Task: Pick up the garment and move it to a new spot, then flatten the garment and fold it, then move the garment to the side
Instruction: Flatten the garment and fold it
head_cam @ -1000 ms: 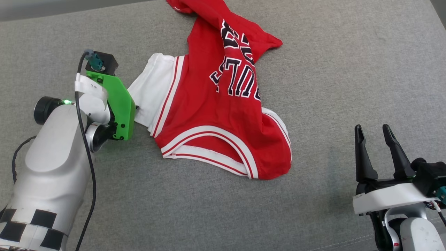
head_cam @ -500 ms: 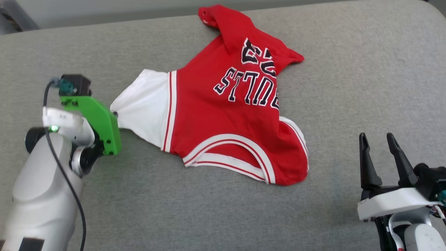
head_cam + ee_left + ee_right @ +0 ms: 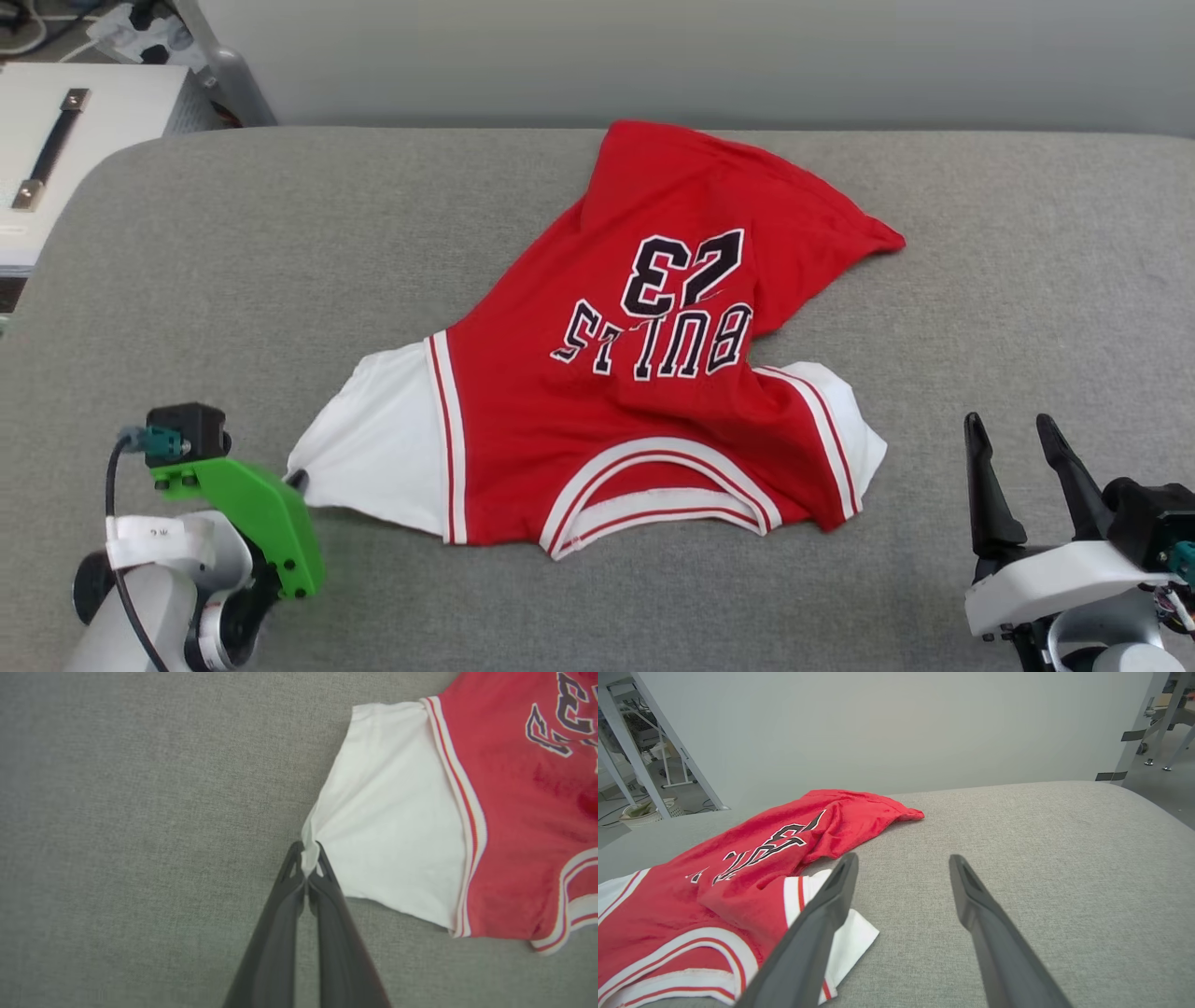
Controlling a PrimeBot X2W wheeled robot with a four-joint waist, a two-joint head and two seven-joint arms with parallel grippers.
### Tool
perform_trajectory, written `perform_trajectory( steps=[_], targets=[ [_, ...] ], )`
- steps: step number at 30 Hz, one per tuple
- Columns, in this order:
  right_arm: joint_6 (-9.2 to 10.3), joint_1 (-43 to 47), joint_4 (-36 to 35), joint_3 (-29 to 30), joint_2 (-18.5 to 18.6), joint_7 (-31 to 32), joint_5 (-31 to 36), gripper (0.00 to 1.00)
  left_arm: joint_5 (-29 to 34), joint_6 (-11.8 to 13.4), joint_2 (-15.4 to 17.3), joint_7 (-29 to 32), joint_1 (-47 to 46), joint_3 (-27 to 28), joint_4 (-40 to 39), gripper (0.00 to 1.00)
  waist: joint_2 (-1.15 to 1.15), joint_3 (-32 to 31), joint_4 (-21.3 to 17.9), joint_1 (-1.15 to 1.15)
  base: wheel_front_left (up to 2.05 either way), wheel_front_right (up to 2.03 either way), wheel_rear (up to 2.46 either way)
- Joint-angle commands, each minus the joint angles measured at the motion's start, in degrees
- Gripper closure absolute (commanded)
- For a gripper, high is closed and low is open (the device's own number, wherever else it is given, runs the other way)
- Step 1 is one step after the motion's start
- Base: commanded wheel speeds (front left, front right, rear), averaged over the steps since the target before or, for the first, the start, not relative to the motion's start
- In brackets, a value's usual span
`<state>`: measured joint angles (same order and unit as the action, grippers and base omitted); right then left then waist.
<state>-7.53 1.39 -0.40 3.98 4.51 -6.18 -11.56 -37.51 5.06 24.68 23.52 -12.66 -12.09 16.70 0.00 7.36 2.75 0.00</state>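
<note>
Garment (image 3: 607,401) sleeve edge clamped between left jaws; right jaws spread, empty.

Grey fabric surface (image 3: 280,243); the garment (image 3: 597,420) lies rumpled on it.

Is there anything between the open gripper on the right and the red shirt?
No, just bare grey cushion lies between the right gripper and the near white sleeve of the garment, as the head view shows.

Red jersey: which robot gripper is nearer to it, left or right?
Left. The left gripper is shut on the white sleeve of the red jersey; the right gripper stands open on the opposite side, not touching it.
</note>
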Motion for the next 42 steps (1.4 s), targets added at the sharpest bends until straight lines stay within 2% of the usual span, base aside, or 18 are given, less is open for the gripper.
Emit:
perform_trajectory(
  steps=[1, 4, 7, 8, 9, 10, 18, 22, 24, 26, 29, 35, 39, 42],
  targets=[
    [0.04, 0.8, -0.1, 0.2, 0.0, 0.5, 0.6, 0.00, -0.5, 1.0, -0.3, 0.0, 2.5, 0.6, -1.2, 1.00, 0.00, -3.0, 2.5, 0.00, 0.00, 0.00, 0.00],
    [0.04, 1.4, 0.0, 0.5, -0.1, 1.2, 0.8, 0.00, -0.9, 2.0, -0.4, -0.4, 5.8, 0.9, -3.5, 1.00, 0.00, -3.7, 2.7, 0.00, 0.00, 0.00, 0.00],
    [0.04, 1.7, 0.3, 0.7, -0.2, 1.8, 0.9, 0.00, -0.4, 1.7, -0.4, -1.2, 7.6, 0.2, -4.4, 1.00, 0.00, -4.1, 2.6, 0.00, 0.00, 0.00, 0.00],
    [0.04, 1.8, 0.4, 0.7, -0.2, 1.9, 0.9, 0.00, -0.2, 1.3, -0.6, -1.8, 7.8, -0.2, -4.5, 0.88, 0.00, -4.2, 2.6, 0.00, 0.00, 0.00, 0.00],
    [0.04, 1.8, 0.5, 0.7, -0.2, 2.0, 0.9, 0.00, -0.1, 0.8, -0.9, -2.5, 7.9, -0.6, -4.4, 0.55, 0.00, -4.2, 2.5, 0.00, 0.00, 0.00, 0.00],
    [0.04, 1.8, 0.5, 0.7, -0.2, 2.1, 0.9, 0.00, 0.2, 0.7, -1.0, -3.2, 7.8, -0.7, -4.3, 0.00, 0.00, -4.2, 2.5, 0.00, 0.00, 0.00, 0.00],
    [0.04, 2.1, 0.5, 1.2, -0.3, 2.7, 0.8, 0.00, 4.8, -0.4, -2.4, -15.4, 5.3, -1.5, -3.8, 0.00, 0.00, -4.5, 3.0, 0.00, 0.00, 0.00, 0.00],
    [0.04, 2.4, 0.1, 1.6, 0.5, 3.8, 0.6, 0.00, 8.1, -4.4, -2.8, -25.4, 4.5, -3.8, -6.0, 0.00, 0.00, -5.0, 3.7, 0.00, 0.00, 0.00, 0.00],
    [0.04, 2.5, -0.2, 1.3, 1.4, 5.4, 0.3, 0.00, 9.9, -5.3, -3.6, -30.6, 4.4, -4.7, -6.6, 0.00, 0.00, -5.1, 4.4, 0.00, 0.00, 0.00, 0.00],
    [0.04, 2.4, -0.3, 0.7, 3.0, 8.1, -0.2, 0.00, 11.2, -5.6, -4.8, -34.8, 4.3, -5.5, -7.2, 0.00, 0.00, -5.1, 5.1, 0.00, 0.00, 0.00, 0.00],
    [0.04, 1.7, -0.2, -1.4, 6.9, 14.8, -1.5, 0.00, 13.2, -5.7, -6.7, -37.5, 4.2, -6.3, -8.3, 0.00, 0.00, -4.6, 6.4, 0.00, 0.00, 0.00, 0.00],
    [0.04, -2.8, 1.1, -7.7, 15.8, 32.2, -7.8, 0.00, 16.1, -7.2, -9.1, -38.4, 3.4, -7.8, -7.8, 0.00, 0.00, -2.9, 9.2, 0.00, 0.00, 0.00, 0.00],
    [0.04, -7.4, 2.3, -12.6, 21.3, 39.3, -11.6, 0.00, 17.9, -7.7, -10.6, -38.5, 2.5, -7.0, -8.6, 0.00, 0.00, -1.5, 11.0, 0.00, 0.00, 0.00, 0.00],
    [0.04, -10.5, 4.3, -15.3, 24.0, 42.2, -13.6, 0.00, 19.2, -8.6, -11.5, -38.5, 2.2, -6.6, -9.1, 0.00, 0.00, -0.4, 12.4, 0.00, 0.00, 0.00, 0.00]
  ],
)
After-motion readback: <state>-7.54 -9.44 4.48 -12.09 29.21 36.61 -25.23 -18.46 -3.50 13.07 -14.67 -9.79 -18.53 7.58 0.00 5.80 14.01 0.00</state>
